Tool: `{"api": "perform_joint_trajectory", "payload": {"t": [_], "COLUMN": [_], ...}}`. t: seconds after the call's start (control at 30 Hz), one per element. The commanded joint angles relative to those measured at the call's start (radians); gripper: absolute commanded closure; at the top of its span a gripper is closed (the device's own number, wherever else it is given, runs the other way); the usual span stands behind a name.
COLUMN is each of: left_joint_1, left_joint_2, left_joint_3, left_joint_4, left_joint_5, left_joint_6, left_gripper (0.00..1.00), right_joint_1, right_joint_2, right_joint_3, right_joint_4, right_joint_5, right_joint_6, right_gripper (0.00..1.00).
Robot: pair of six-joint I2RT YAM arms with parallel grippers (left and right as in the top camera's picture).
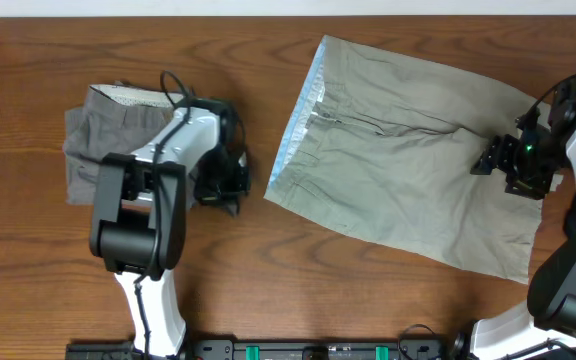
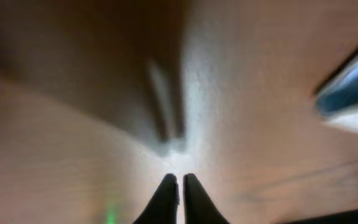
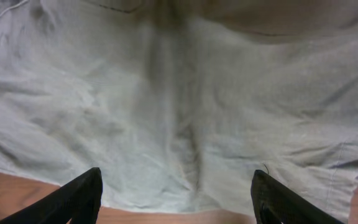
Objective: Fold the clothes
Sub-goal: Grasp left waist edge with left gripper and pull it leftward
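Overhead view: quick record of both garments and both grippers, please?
khaki shorts: spread flat, right of centre, pale blue waistband toward the left
grey shorts: compact pile, far left
left gripper: shut, at grey shorts' right edge; grip on cloth unclear
right gripper: open, over khaki shorts' right edge

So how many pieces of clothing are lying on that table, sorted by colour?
Light khaki-grey shorts: 1
Darker grey shorts: 1
Total: 2
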Motion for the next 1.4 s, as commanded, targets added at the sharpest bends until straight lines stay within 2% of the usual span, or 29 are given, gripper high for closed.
{"api": "perform_joint_trajectory", "payload": {"t": [0.0, 0.07, 0.13, 0.23, 0.37, 0.4, 0.43, 0.47, 0.53, 0.57, 0.8, 0.97, 1.1, 1.17, 1.3, 1.33, 1.37], "left_joint_1": [0.021, 0.008, -0.012, -0.05, -0.104, -0.117, -0.128, -0.136, -0.145, -0.145, -0.064, 0.024, 0.04, 0.039, 0.038, 0.038, 0.038], "left_joint_2": [-0.018, -0.016, -0.013, -0.005, 0.014, 0.016, 0.019, 0.019, 0.019, 0.019, 0.017, 0.017, 0.017, 0.017, 0.017, 0.017, 0.017], "left_joint_3": [-0.001, -0.001, -0.002, -0.002, -0.002, -0.002, -0.002, -0.004, -0.004, -0.003, -0.004, -0.004, -0.004, -0.004, -0.004, -0.004, -0.004], "left_joint_4": [0.098, 0.158, 0.204, 0.262, 0.269, 0.257, 0.247, 0.241, 0.226, 0.211, -0.004, -0.096, -0.098, -0.099, -0.1, -0.1, -0.1], "left_joint_5": [0.153, 0.209, 0.208, 0.208, 0.209, 0.207, 0.2, 0.187, 0.13, 0.087, -0.136, -0.167, -0.171, -0.175, -0.186, -0.188, -0.197], "left_joint_6": [0.047, 0.076, 0.08, 0.079, 0.071, 0.071, 0.071, 0.068, 0.017, -0.023, -0.219, -0.227, -0.214, -0.213, -0.204, -0.201, -0.199], "left_gripper": [0.7, 0.45, 0.32, 0.27, 0.27, 0.28, 0.34, 0.47, 0.89, 0.94, 0.94, 0.94, 0.94, 0.94, 0.94, 0.94, 0.94], "right_joint_1": [-0.01, -0.01, -0.01, -0.01, -0.01, -0.01, -0.01, -0.01, -0.01, -0.01, -0.01, -0.01, -0.01, -0.008, -0.008, -0.008, -0.008], "right_joint_2": [0.005, 0.005, 0.005, 0.005, 0.005, 0.005, 0.005, 0.005, 0.005, 0.005, 0.005, 0.005, 0.005, 0.005, 0.008, 0.01, 0.011], "right_joint_3": [-0.043, -0.061, -0.071, -0.073, -0.073, -0.073, -0.073, -0.073, -0.073, -0.073, -0.075, -0.093, -0.151, -0.207, -0.324, -0.348, -0.373], "right_joint_4": [0.026, 0.042, 0.051, 0.053, 0.053, 0.053, 0.053, 0.053, 0.053, 0.052, 0.05, 0.081, 0.192, 0.299, 0.533, 0.584, 0.632], "right_joint_5": [-0.008, -0.008, -0.008, -0.008, -0.008, -0.008, -0.008, -0.008, -0.008, -0.008, -0.008, -0.009, -0.04, -0.093, -0.113, -0.1, -0.076], "right_joint_6": [0.005, 0.005, 0.006, 0.005, 0.005, 0.005, 0.005, 0.005, 0.005, 0.005, 0.005, 0.009, 0.009, 0.011, 0.128, 0.149, 0.166], "right_gripper": [0.25, 0.25, 0.24, 0.25, 0.25, 0.25, 0.25, 0.25, 0.25, 0.25, 0.24, 0.26, 0.3, 0.4, 0.88, 0.94, 0.95]}}
